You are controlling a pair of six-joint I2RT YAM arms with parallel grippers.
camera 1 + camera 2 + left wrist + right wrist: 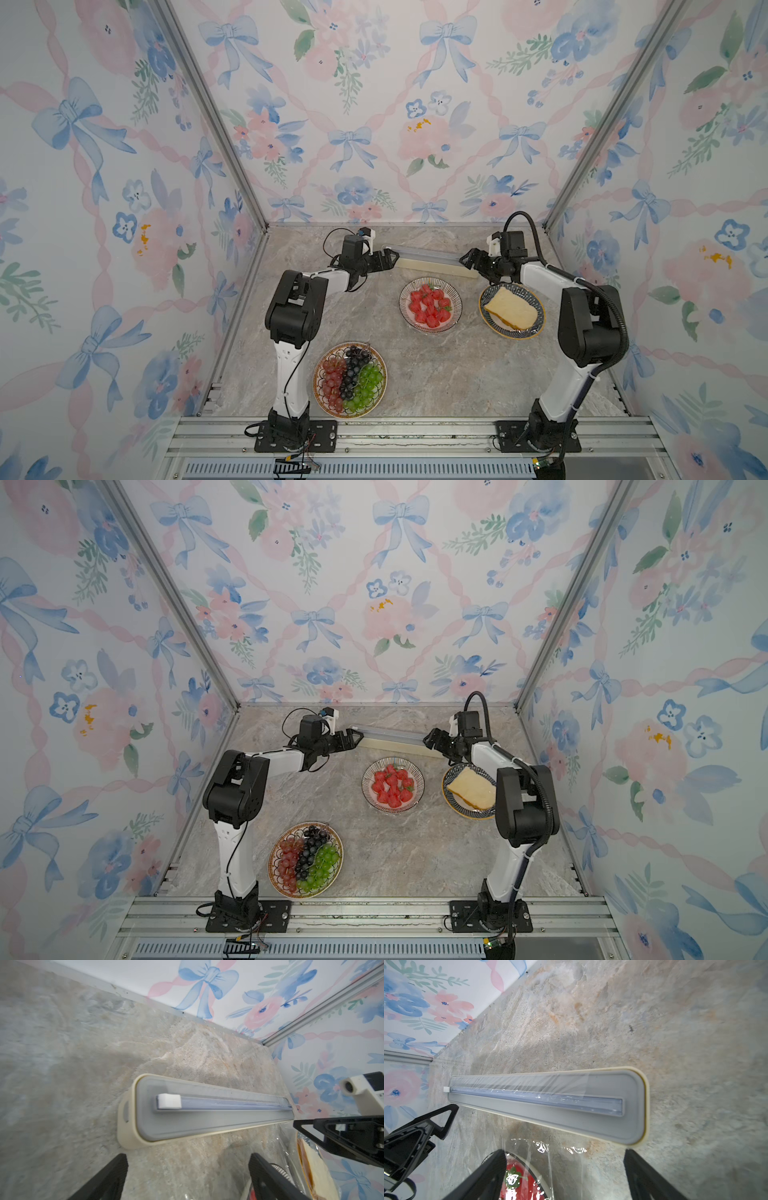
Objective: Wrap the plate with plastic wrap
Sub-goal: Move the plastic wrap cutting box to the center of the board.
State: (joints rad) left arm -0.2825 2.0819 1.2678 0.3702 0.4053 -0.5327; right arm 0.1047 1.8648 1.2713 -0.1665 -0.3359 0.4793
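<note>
Both grippers hover with jaws spread and empty, the left gripper [388, 255] and right gripper [467, 260] at opposite ends of the cream box [432, 264], upper middle in both top views. Plastic wrap [542, 1148] lies crinkled over the strawberry plate [403, 299], and film also shows by the bread plate [540, 309]. Whether the grape plate [316, 380] is covered cannot be told. Tucking probably remains.

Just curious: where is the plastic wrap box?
In both top views the plastic wrap box lies at the back of the table, between the left gripper and right gripper, behind the strawberry plate.
</note>
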